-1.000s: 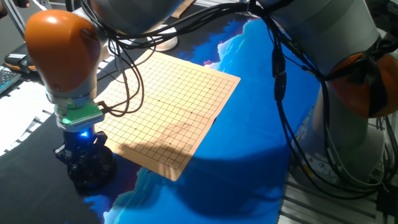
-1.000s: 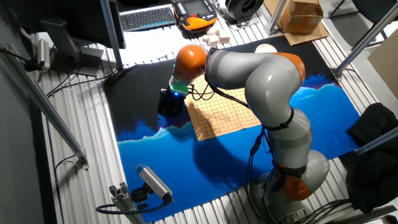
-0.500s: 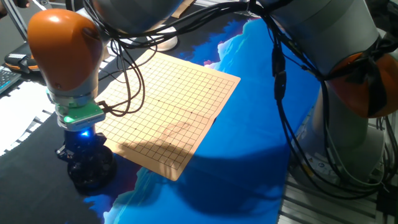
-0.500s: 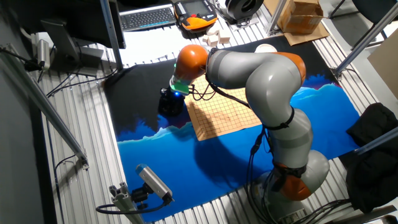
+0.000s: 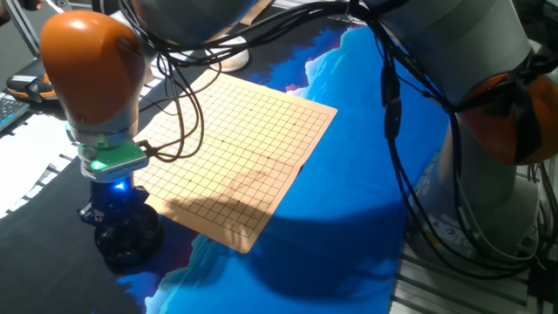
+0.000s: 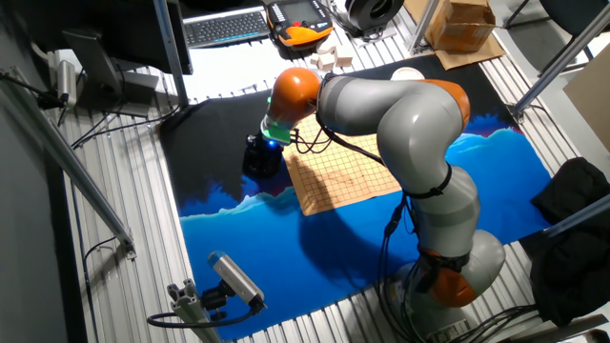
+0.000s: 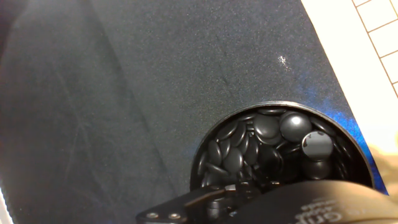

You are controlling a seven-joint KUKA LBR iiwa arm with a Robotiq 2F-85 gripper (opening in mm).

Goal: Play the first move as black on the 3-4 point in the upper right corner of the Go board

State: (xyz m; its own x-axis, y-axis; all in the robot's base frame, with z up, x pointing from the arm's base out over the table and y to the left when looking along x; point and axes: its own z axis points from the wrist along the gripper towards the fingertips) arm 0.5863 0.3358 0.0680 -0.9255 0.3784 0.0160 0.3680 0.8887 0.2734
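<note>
Pincer (image 5: 118, 228) down in the round black bowl (image 7: 208, 142), fingers hidden, apart or together impossible to tell. Glossy black stones (image 7: 317, 145) heaped inside, too many to count. One bare Go board (image 5: 235, 144) beside, on tabletop (image 7: 124, 93).

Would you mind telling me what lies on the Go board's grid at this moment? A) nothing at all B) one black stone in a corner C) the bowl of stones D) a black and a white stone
A: the Go board shows only bare grid lines, while the black stones all sit in their round bowl beside it on the dark cloth, under the gripper.
</note>
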